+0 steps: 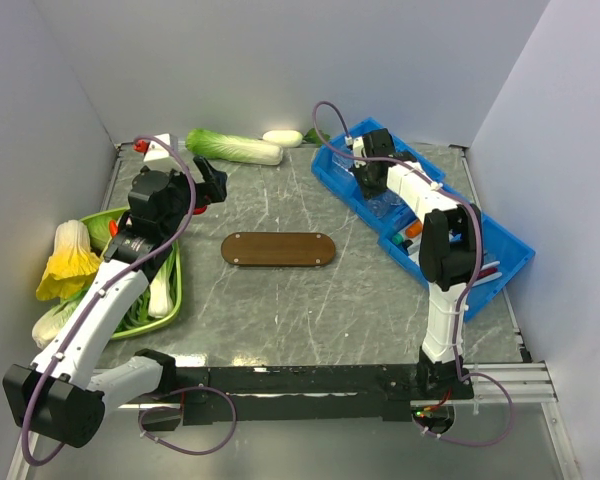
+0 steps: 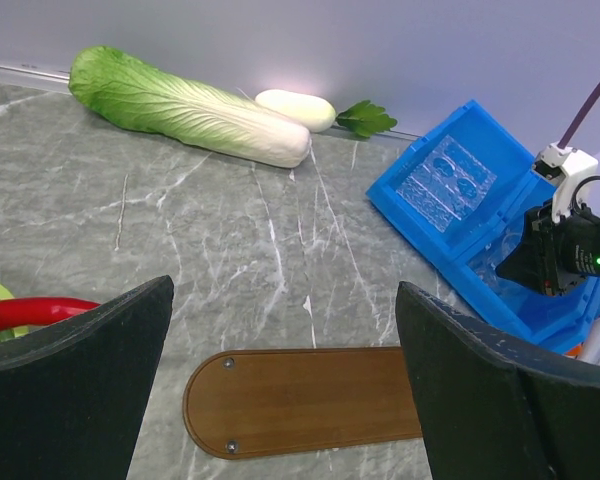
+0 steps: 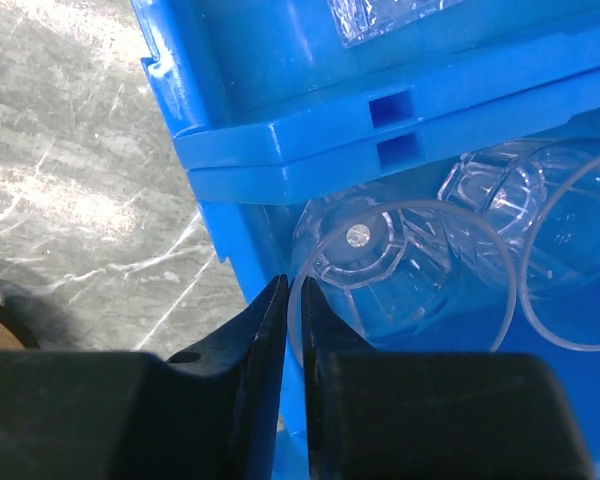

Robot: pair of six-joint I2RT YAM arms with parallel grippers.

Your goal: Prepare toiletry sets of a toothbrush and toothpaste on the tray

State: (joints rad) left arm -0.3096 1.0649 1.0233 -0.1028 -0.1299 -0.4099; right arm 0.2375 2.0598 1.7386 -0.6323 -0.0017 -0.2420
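— Tray (image 1: 278, 249): where?
— Mid-table, flat, long side running left to right, between the two arms and touching neither.
— Near left?
— A green dish (image 1: 175, 292) of leafy vegetables, beside the left arm.
— Toothpaste (image 1: 412, 229)?
— A small orange bit in the blue bins (image 1: 323, 172) on the right, beside the right arm, well apart from the tray.
— Toothbrush?
— I cannot pick it out.
— Left gripper (image 1: 214, 184)?
— Spread wide, holding nothing, left of the tray and a little farther. In its wrist view the tray's left end shows between the fingers (image 2: 75, 385).
— Right gripper (image 3: 292, 292)?
— Farther back, down in the bins, fingers all but pressed together on the rim of a clear cup (image 3: 380, 250), its mouth toward the wrist camera. Other cups sit just beside it.
— Far edge?
— A cabbage (image 1: 235, 147) and a white radish (image 1: 282, 137) lie just beside each other along the far wall, well apart from both grippers.
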